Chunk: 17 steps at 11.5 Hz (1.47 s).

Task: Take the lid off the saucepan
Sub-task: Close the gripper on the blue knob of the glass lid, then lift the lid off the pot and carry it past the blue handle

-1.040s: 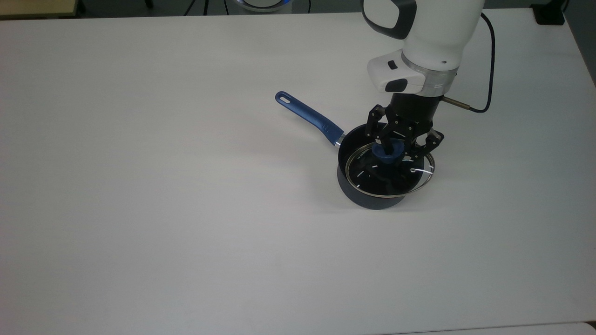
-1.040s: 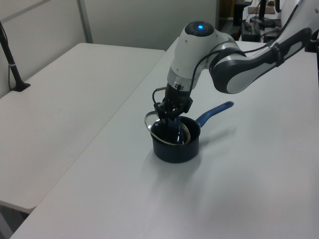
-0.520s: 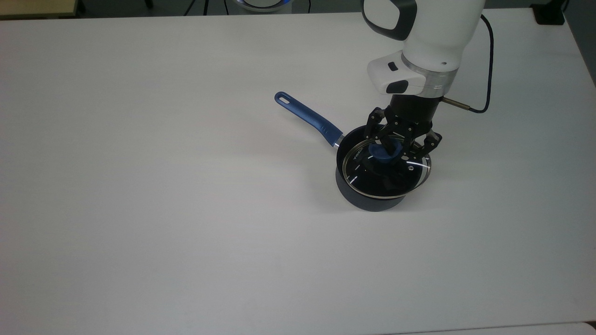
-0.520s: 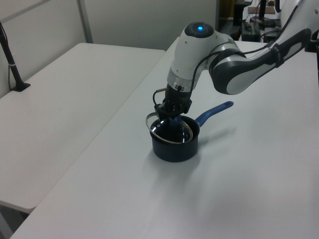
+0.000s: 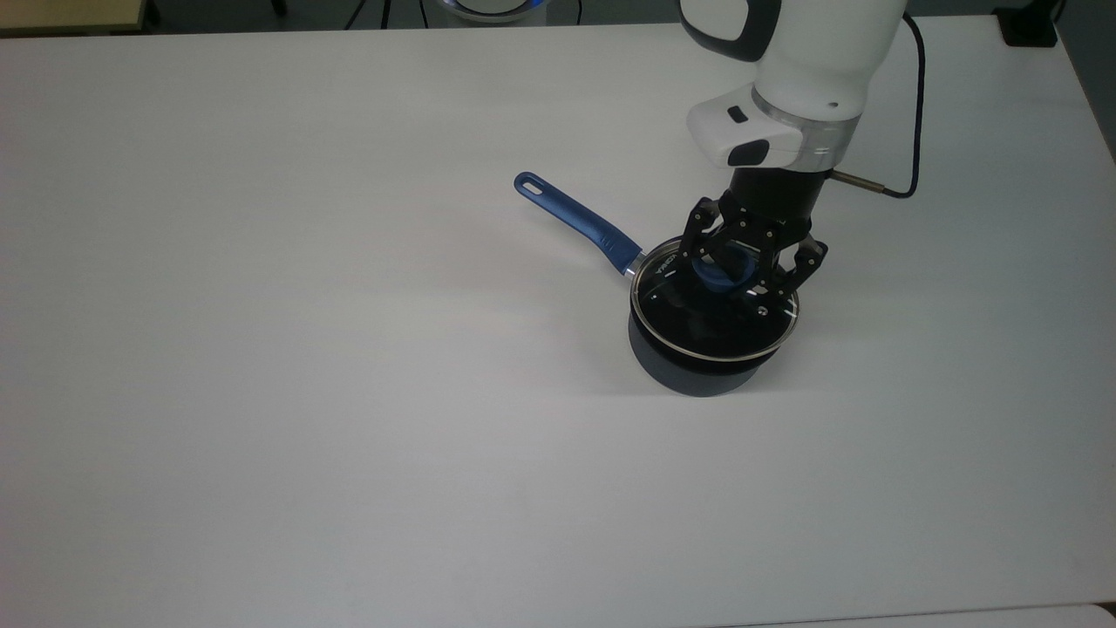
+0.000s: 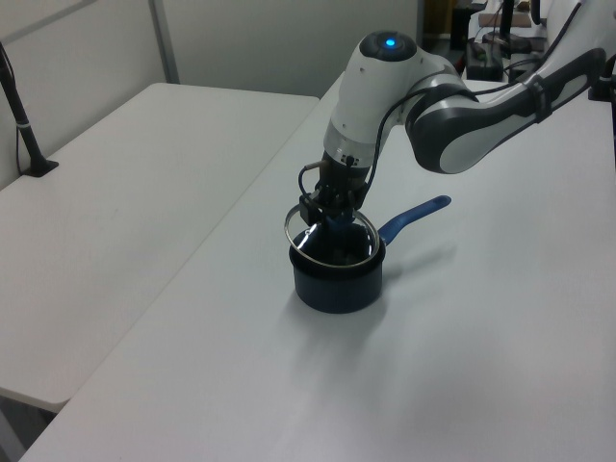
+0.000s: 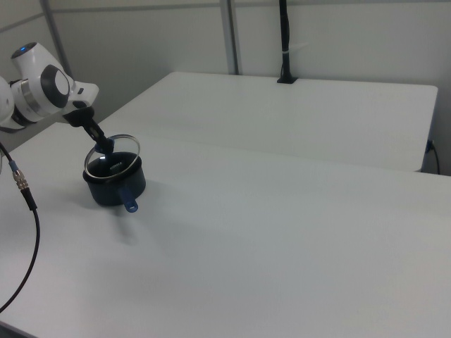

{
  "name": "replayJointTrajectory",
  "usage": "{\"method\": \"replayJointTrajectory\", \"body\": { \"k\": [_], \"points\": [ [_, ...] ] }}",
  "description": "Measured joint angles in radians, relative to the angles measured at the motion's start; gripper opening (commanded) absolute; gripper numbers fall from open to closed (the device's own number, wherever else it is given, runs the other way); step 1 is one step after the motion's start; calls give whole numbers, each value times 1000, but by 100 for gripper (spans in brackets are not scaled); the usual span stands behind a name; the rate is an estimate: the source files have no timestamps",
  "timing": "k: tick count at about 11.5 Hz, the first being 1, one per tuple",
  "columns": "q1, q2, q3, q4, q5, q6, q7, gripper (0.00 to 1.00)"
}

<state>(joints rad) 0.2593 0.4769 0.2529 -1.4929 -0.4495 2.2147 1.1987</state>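
Note:
The saucepan (image 5: 689, 371) is a small dark pot on the white table, its long blue handle (image 5: 575, 218) pointing to the top view's upper left. The glass lid (image 5: 702, 330) with a metal rim hangs tilted just above the pot's mouth. My gripper (image 5: 722, 272) points down and is shut on the lid's blue knob. In the left view the lid (image 6: 358, 227) floats over the saucepan (image 6: 337, 284) under my gripper (image 6: 327, 210). In the right view the lid (image 7: 111, 163) tilts slightly above the saucepan (image 7: 113, 189).
A black cable (image 5: 917, 105) runs from the wrist at the top view's upper right. A second white table (image 6: 135, 183) adjoins on the left view's left, with a black post (image 6: 24, 125) clamped to it. The table's edge (image 5: 872, 615) runs along the top view's bottom.
The gripper has risen slightly with the lid. The lid, tilted low against the pot's rim a second ago, now hangs less tilted and higher, shifted slightly toward the top view's upper left.

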Motion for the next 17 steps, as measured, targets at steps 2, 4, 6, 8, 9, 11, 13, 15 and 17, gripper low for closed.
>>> {"method": "replayJointTrajectory", "body": {
  "k": [2,4,6,8,9,11,13,15,17],
  "points": [
    [-2,-12,0,0,0,-34,-52,0],
    [-2,-19,0,0,0,-47,-79,0],
    [-2,-19,0,0,0,-62,-98,0],
    [-7,-22,0,0,26,-95,-148,0],
    [-14,-32,0,0,59,-113,-193,0],
    [-42,-74,-1,-1,126,-150,-272,0],
    [-82,-114,-2,-2,175,-219,-366,0],
    [-143,-156,-3,-10,257,-304,-519,0],
    [-246,-227,-4,-48,342,-378,-710,0]
  ]
}}
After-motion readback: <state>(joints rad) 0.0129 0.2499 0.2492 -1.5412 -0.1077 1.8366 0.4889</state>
